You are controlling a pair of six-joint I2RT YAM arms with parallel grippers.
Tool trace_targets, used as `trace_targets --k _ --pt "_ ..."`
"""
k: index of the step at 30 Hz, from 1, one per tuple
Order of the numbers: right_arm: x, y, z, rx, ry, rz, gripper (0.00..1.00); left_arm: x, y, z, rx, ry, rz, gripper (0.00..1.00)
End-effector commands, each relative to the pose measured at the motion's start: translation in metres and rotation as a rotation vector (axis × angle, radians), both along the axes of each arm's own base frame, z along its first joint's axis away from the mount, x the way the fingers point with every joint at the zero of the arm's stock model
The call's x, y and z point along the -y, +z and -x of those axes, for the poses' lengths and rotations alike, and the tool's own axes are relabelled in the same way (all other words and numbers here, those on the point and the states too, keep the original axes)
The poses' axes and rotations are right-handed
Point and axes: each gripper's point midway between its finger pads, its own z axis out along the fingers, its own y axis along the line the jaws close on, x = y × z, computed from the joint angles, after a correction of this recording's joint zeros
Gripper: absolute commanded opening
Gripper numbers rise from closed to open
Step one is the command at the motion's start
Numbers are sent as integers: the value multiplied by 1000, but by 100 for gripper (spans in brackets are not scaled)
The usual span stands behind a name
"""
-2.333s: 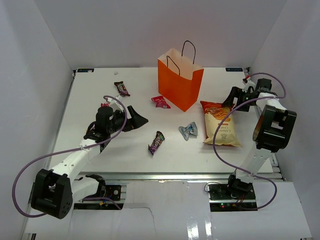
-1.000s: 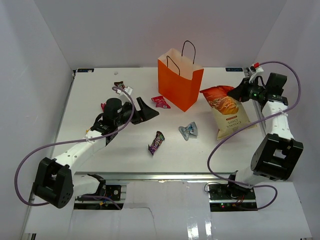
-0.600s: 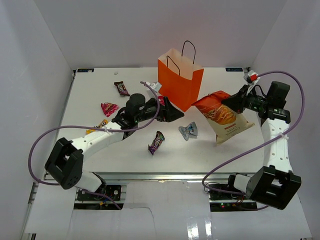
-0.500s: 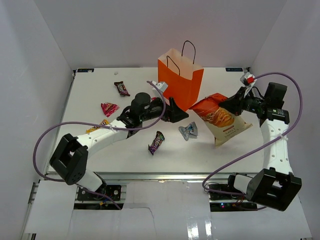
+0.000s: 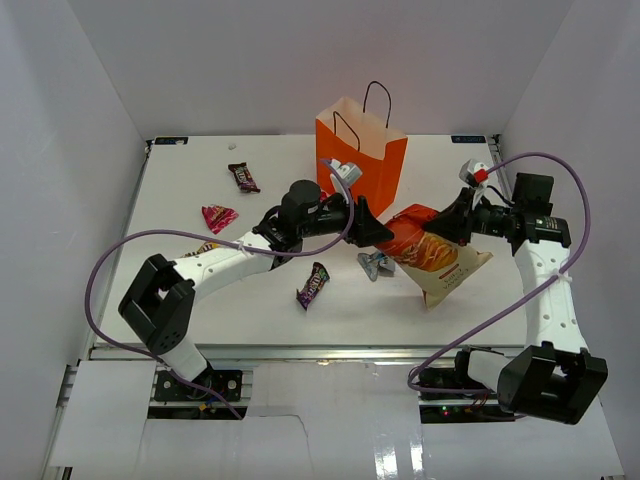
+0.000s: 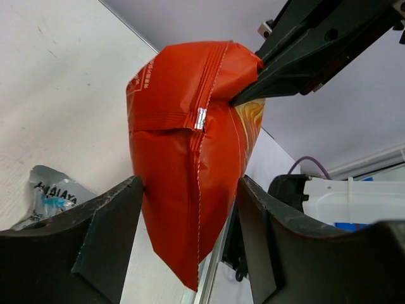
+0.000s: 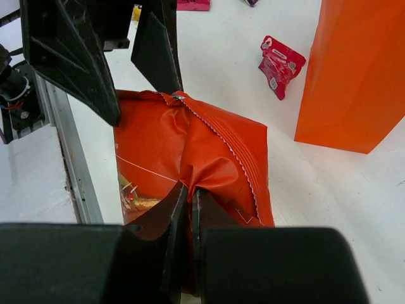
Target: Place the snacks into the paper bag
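Observation:
The large orange chip bag hangs in the air in front of the orange paper bag. My right gripper is shut on a pinched fold at its top. From the left, my left gripper straddles the chip bag's top left corner, with a finger against each side. A silver-blue wrapper lies just below the chip bag. A purple packet, a pink wrapper and a dark candy bar lie on the table to the left.
A pink-red packet lies by the paper bag's foot. The paper bag stands upright at the table's back middle, handles up. White walls close in the table on three sides. The table's metal front rail runs in front of the chip bag.
My right gripper has carried the chip bag leftward off the table. My left arm has swung right to it and its jaws have narrowed onto the bag.

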Motion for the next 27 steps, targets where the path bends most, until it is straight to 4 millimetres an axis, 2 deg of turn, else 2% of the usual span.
trace_targets --k 1,5,6,9,10,13,19,21,22,24,25,26,27 --pt "-8 30 4 118 48 -8 8 7 11 18 10 -78 29 71" --pt "-17 29 8 132 71 3 8 9 4 29 -2 -115 17 71" --pt "-19 25 9 128 72 6 8 9 2 30 -5 -115 12 67" --pt "-26 22 14 127 87 11 8 9 -2 30 -11 -110 1 46" --pt "-29 23 15 130 90 11 8 9 -3 29 -13 -104 -2 32" --pt "-29 25 13 136 78 10 8 7 -2 28 -2 -89 -6 18" --pt "-30 20 10 135 67 25 10 1 -1 34 25 -103 -34 3" --pt "-30 15 7 141 59 46 17 -3 -4 34 42 -98 -62 0" --pt "-29 11 6 138 57 57 30 -6 -5 35 50 -98 -72 0" --pt "-26 5 3 148 50 93 47 -13 -7 37 86 -92 -108 0" --pt "-24 3 1 184 61 122 61 -16 -7 36 97 -85 -125 0" --pt "-23 0 2 177 62 137 67 -19 -6 37 113 -85 -139 0" --pt "-20 2 -1 190 59 160 72 -24 -14 39 125 -95 -181 0"
